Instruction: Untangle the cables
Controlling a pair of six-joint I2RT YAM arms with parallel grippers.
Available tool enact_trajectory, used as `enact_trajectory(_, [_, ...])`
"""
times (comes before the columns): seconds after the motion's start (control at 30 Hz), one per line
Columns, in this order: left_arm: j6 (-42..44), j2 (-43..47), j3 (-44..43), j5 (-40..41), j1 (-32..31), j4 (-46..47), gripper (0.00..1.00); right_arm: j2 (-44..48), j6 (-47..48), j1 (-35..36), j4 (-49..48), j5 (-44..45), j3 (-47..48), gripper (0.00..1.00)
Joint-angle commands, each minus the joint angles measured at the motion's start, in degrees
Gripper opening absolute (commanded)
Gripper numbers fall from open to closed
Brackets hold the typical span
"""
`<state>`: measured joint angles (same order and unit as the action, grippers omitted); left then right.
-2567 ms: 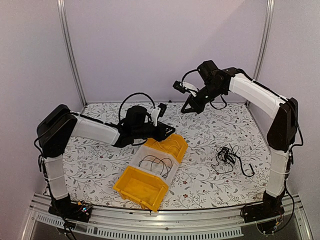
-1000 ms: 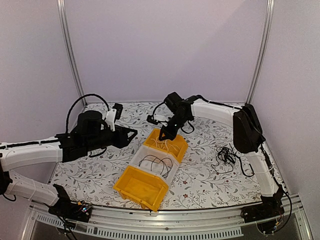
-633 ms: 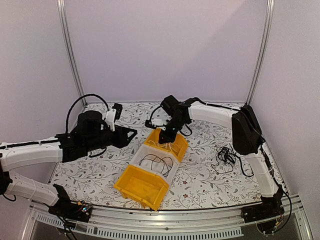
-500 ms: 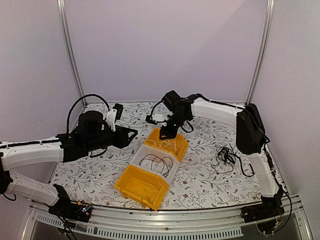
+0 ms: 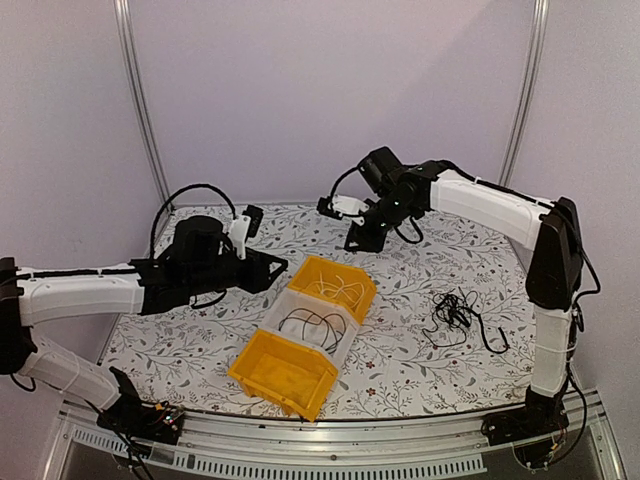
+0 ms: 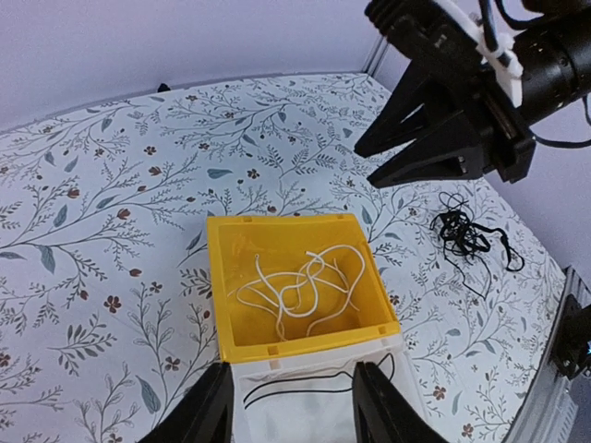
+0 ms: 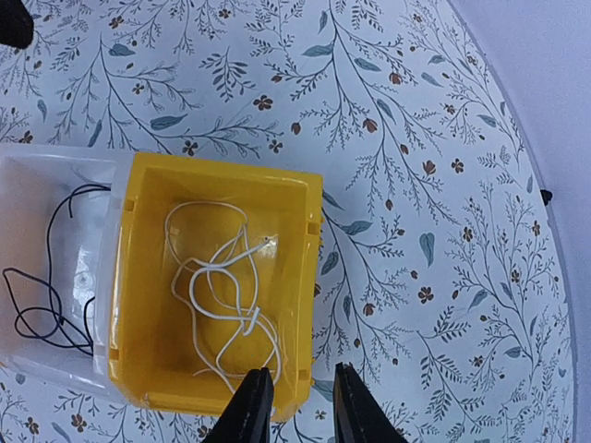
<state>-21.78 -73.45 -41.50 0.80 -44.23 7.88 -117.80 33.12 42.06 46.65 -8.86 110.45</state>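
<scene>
Both outstretched, aloft: left gripper [image 5: 279, 268], right gripper [image 5: 358, 243], jaws parted.

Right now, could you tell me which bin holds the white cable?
The far yellow bin holds the white cable. The clear middle bin holds black cable, and the near yellow bin looks empty.

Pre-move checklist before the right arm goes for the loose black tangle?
1. Right gripper empty, jaws apart: ok.
2. Left gripper empty, jaws apart: ok.
3. Thin cream-white cable fully inside far yellow plastic bin: ok.
4. Thin black cable inside clear plastic bin: ok.
5. Bunched black cable tangle separated: not ok, lies knotted on floral tabletop.
6. Cable count in tangle: cannot tell.
</scene>
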Motion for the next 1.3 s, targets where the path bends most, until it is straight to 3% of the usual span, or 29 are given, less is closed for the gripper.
enact_trajectory(0.0, [1.03, -2.94, -4.44, -2.09, 0.36, 0.53, 0.47, 8.9, -0.12, -6.11, 1.12, 0.51, -8.45, 0.26])
enact_trajectory(0.3, [-0.77, -9.6, -10.4, -3.9, 0.37, 0.04, 0.47, 15.58, -1.92, -23.27, 3.07, -4.39, -22.21, 0.2])
enact_trajectory(0.43, [-2.7, -13.07, -12.93, -5.27, 0.23, -0.79, 0.47, 13.52, -4.46, -26.59, 5.39, -7.45, -23.65, 0.32])
enact_trajectory(0.6, [-5.51, -16.58, -17.41, -3.2, -0.21, -6.05, 0.47, 7.86, -7.77, -29.3, 7.84, -13.63, -22.03, 0.44])
enact_trajectory(0.77, [-5.62, -16.81, -18.23, -3.6, -1.18, -6.86, 0.47, 1.76, -9.98, -31.11, 9.9, -19.95, -17.75, 0.47])
enact_trajectory(1.1, [-6.44, -16.06, -19.74, -2.22, -2.08, -11.36, 0.48, -9.11, -12.98, -31.43, 9.82, -26.28, -9.02, 0.47])
enact_trajectory(1.27, [-6.02, -17.08, -22.12, -1.94, -2.76, -12.21, 0.48, -13.55, -14.08, -31.54, 9.79, -26.86, -5.27, 0.37])
